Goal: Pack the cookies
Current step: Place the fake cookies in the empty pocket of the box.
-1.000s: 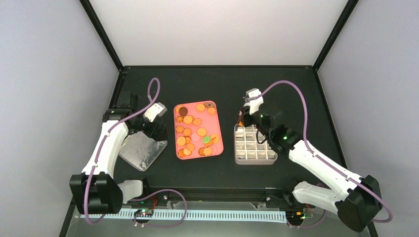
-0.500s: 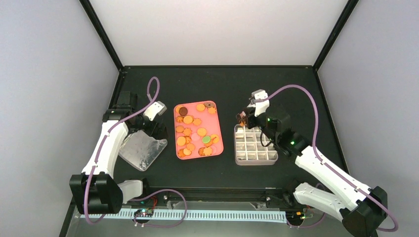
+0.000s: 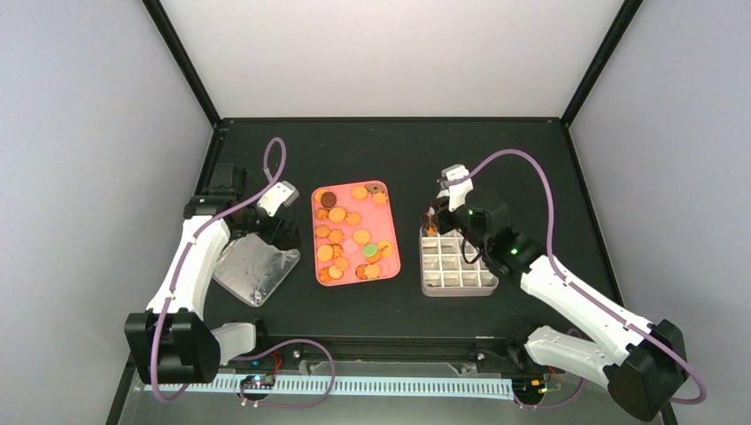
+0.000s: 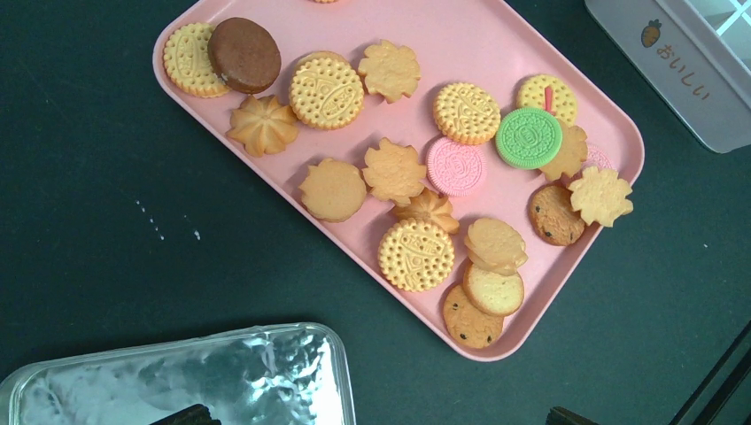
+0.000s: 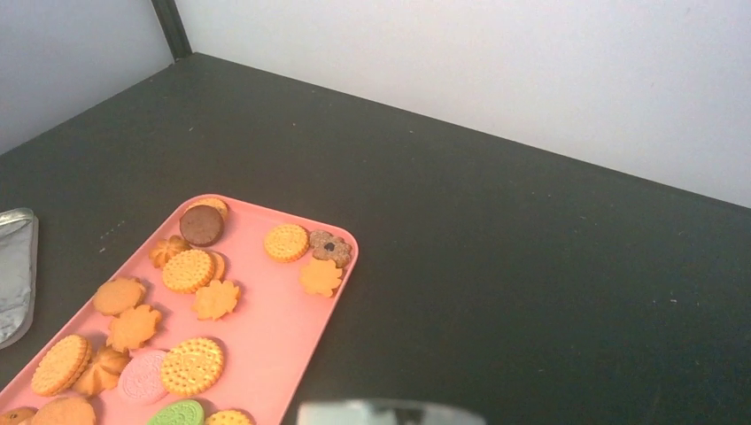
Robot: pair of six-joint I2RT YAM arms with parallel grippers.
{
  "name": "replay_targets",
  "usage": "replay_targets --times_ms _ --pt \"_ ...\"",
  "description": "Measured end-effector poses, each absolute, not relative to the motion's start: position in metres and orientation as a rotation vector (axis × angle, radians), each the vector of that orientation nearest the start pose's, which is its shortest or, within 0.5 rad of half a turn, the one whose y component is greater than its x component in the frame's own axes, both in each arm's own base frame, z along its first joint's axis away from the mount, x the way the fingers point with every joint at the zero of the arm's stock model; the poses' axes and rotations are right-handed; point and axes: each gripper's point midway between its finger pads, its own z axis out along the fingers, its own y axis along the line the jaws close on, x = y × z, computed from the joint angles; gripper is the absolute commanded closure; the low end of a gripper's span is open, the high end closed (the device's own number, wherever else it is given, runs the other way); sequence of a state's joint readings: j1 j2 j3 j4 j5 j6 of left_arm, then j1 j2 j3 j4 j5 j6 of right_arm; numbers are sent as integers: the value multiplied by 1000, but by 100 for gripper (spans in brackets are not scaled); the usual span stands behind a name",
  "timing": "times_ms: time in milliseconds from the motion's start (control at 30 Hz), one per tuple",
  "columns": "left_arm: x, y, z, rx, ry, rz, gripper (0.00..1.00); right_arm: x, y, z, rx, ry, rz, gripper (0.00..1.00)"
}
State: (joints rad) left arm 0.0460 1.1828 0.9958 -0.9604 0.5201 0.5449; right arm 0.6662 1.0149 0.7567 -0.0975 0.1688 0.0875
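Several cookies [image 3: 354,237], mostly orange and yellow with a brown, a green and a pink one, lie on a pink tray [image 3: 314,239]. They also show in the left wrist view [image 4: 416,255] and the right wrist view [image 5: 190,365]. A grey compartment box [image 3: 456,263] stands right of the tray. My right gripper [image 3: 431,220] hangs over the box's far left corner with a pair of small tongs in its fingers; its fingers are out of the right wrist view. My left gripper [image 4: 376,416] is open and empty, between the tray and a silver lid [image 4: 177,381].
The silver lid [image 3: 254,270] lies left of the tray under my left wrist. The box's labelled side [image 4: 682,62] shows beyond the tray. A blurred pale edge [image 5: 390,412] sits at the bottom of the right wrist view. Dark table and walls surround everything.
My right gripper first moved a little to the right, then came back left to the box's far left corner. The left arm has not moved.
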Motion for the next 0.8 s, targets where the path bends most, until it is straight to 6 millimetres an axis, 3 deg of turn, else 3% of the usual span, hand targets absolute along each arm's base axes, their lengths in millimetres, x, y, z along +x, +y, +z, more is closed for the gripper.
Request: replay_targets --times_ms 533,800 --pt "267 -74 168 771 2432 -496 2 301 202 248 -455 1886 349 73" --pt "267 -74 168 772 2431 -500 2 297 208 271 -476 1846 394 75"
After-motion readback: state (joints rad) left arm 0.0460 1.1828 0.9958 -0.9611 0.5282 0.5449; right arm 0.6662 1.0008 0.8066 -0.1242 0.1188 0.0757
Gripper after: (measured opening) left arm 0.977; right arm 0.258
